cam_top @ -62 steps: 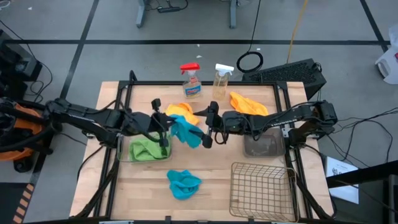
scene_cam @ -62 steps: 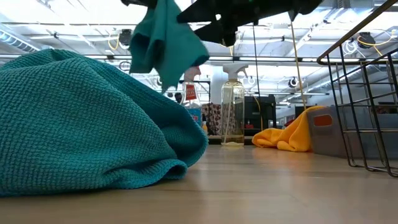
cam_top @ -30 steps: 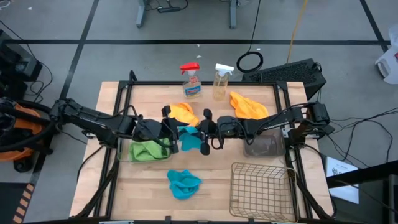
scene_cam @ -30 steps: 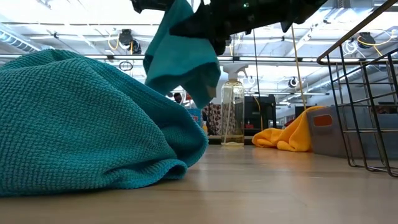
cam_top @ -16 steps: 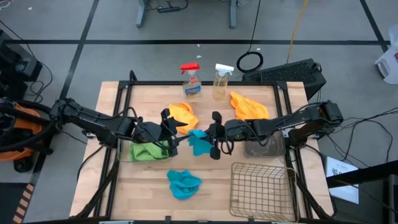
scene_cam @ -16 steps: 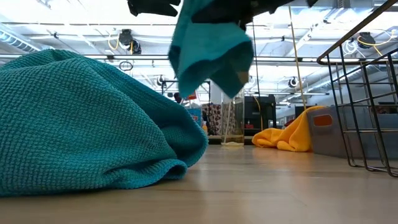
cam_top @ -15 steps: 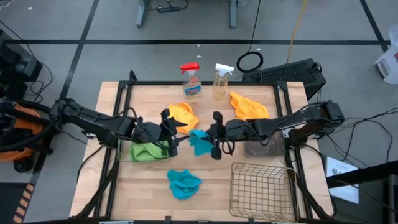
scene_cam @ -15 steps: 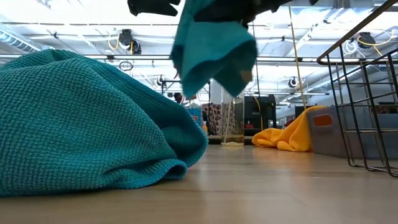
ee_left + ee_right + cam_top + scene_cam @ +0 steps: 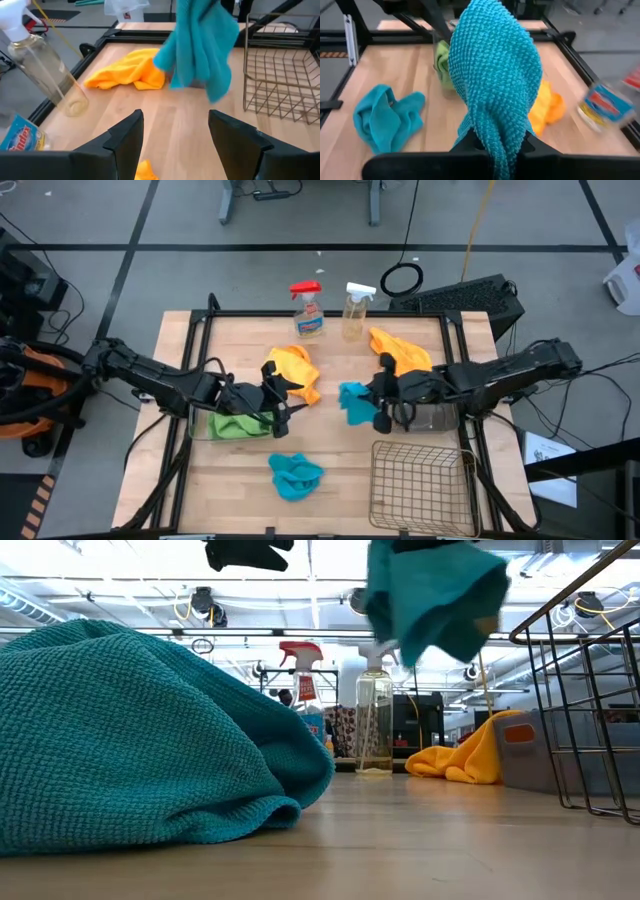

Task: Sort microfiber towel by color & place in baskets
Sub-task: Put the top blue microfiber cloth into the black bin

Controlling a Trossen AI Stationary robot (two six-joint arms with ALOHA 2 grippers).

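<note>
One green towel is sitting in your clear tub (image 9: 200, 425), while your right gripper (image 9: 378, 403), clamping one turquoise towel (image 9: 353, 400), is hanging just beside the grey bin (image 9: 425, 415); left gripper (image 9: 280, 402) is gaping empty, leaving three towels loose.

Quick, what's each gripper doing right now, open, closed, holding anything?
Left gripper: open, holding nothing, beside the clear tub.
Right gripper: shut on a turquoise towel, lifted off the table.
</note>
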